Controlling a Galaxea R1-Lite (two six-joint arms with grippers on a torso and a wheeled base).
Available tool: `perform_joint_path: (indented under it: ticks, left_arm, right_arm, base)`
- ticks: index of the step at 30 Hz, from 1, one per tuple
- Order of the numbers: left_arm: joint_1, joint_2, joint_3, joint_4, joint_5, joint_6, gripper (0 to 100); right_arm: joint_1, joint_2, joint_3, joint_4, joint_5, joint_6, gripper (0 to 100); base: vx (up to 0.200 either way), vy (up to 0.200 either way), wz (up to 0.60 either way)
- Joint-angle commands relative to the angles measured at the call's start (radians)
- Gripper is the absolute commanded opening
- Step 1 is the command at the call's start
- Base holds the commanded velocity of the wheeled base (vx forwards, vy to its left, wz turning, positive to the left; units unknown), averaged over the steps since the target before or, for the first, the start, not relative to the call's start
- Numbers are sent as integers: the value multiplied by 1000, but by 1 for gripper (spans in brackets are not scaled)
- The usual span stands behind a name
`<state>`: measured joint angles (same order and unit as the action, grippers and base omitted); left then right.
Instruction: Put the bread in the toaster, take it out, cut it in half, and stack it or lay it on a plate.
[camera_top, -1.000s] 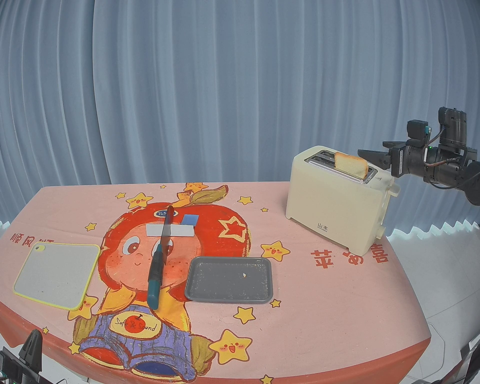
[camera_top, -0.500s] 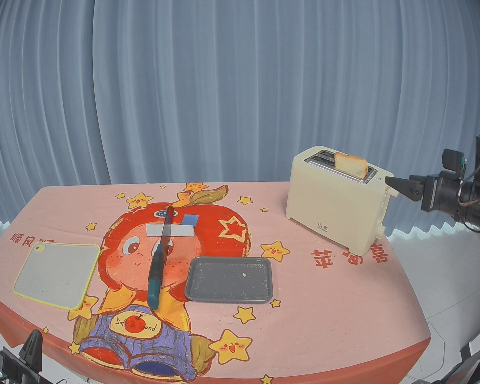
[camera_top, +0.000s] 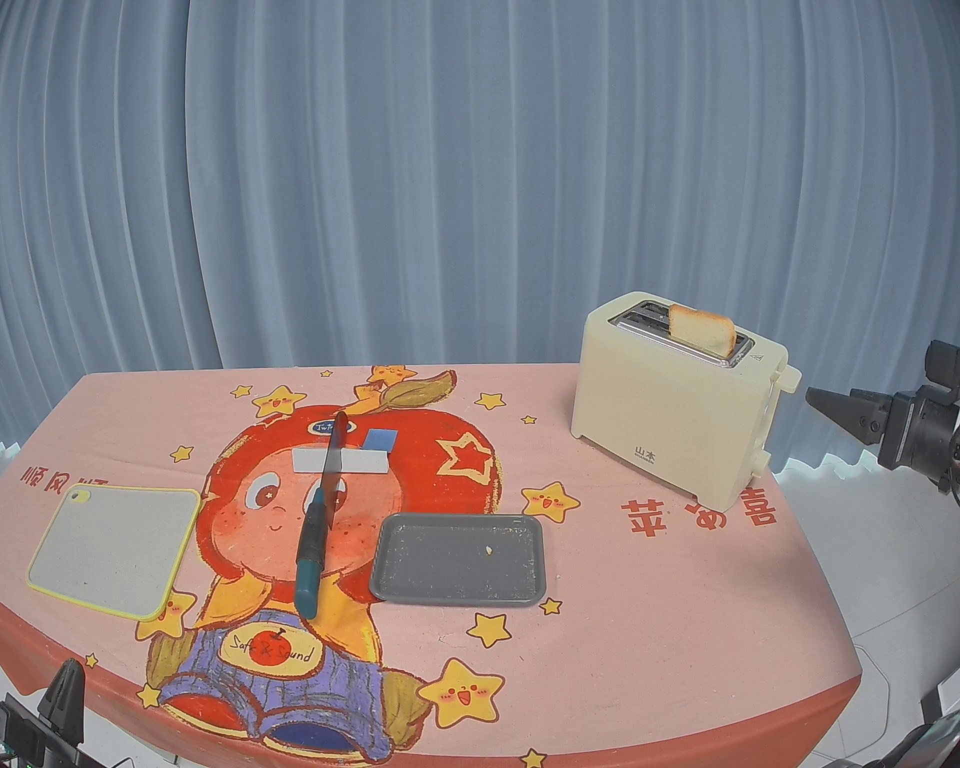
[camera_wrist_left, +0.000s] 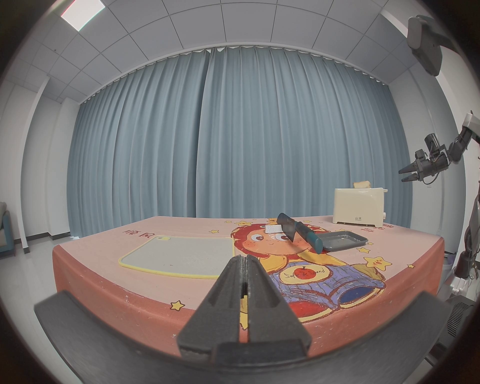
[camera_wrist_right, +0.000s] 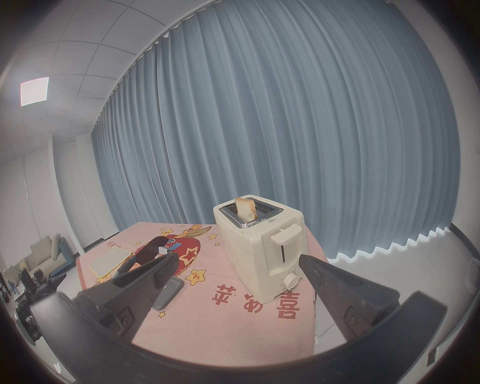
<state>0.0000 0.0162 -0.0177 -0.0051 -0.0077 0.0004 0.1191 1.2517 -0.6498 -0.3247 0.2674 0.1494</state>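
Observation:
A toasted bread slice (camera_top: 702, 330) stands up out of the near slot of the cream toaster (camera_top: 675, 400) at the table's right side. My right gripper (camera_top: 824, 402) hangs open to the right of the toaster, off the table edge, level with the lever side and apart from it. In the right wrist view its fingers (camera_wrist_right: 145, 285) are spread wide around the sight of the toaster (camera_wrist_right: 260, 250) and bread (camera_wrist_right: 245, 209). My left gripper (camera_wrist_left: 244, 262) is shut with nothing in it, low before the table's front left edge.
A knife (camera_top: 318, 520) with a teal handle rests on a white holder (camera_top: 340, 460) mid-table. A grey tray (camera_top: 400, 585) lies to the right of the knife. At the left lies a cutting board (camera_top: 115, 550) with a yellow rim. Curtains hang behind.
My right gripper has pulled back from the toaster's top near the bread, going right and down. The bread stays in the slot. The left arm has not moved.

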Motion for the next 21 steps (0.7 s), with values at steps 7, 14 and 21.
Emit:
perform_joint_path:
  ticks: [7, 14, 21]
  left_arm:
    - [0, -16, 18, 1, 0, 1, 0]
    - [0, -16, 18, 1, 0, 0, 0]
    - [0, -16, 18, 1, 0, 1, 0]
  right_arm:
    - [5, -17, 78, -1, 6, -24, 100]
    - [-18, -18, 96, -2, 6, -24, 100]
    - [-32, 8, 142, -2, 7, -39, 100]
  base:
    - [0, 0, 0]
    - [0, 0, 0]
    - [0, 0, 0]
